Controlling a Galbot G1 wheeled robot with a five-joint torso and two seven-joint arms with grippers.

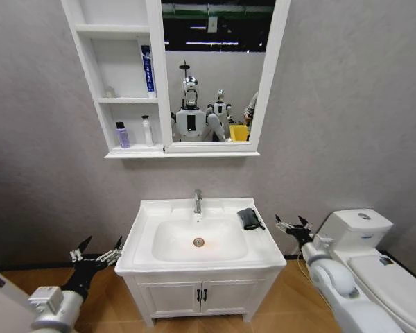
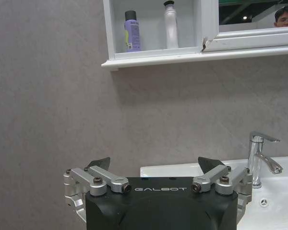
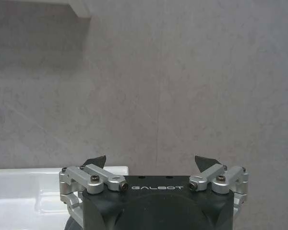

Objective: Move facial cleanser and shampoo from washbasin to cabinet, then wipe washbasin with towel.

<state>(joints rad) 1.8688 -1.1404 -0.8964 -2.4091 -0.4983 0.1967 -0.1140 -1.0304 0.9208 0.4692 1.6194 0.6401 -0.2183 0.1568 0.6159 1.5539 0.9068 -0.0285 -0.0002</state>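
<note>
Both grippers, left gripper [image 1: 97, 255] and right gripper [image 1: 293, 227], are hanging wide open, holding nothing. The towel [image 1: 249, 218] is lying near the washbasin [image 1: 142, 239] edge; a clumsy grab may knock it off.

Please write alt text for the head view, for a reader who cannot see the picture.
A white washbasin on a vanity holds a dark towel at its back right rim. Above, a white cabinet with a mirror keeps a purple bottle and a white bottle on its lowest shelf. The left gripper and right gripper are open beside the basin.
</note>
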